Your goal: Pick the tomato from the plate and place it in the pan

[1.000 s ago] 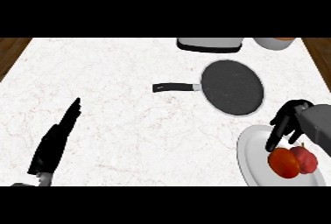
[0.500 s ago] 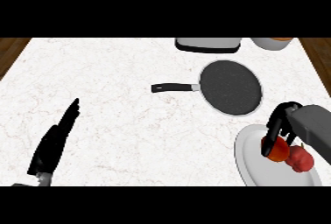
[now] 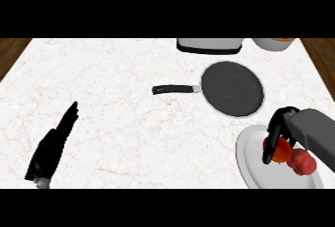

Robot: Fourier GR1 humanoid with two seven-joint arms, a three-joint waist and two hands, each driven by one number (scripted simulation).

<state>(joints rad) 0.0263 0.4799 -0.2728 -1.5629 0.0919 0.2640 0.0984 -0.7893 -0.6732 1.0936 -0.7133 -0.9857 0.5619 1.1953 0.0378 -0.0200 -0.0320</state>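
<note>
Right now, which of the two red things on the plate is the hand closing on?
The orange-red one, nearer the pan; the right hand curls over it.

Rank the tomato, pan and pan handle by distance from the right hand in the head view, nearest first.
From the right hand:
1. tomato, on the plate, under its fingers.
2. pan, beyond the plate.
3. pan handle, sticking out leftward.

A round red-orange tomato (image 3: 282, 150) lies on a white round plate (image 3: 252, 155) at lower right. A dark round pan (image 3: 232, 88) with a black handle sits flat at upper right, handle pointing left.
</note>
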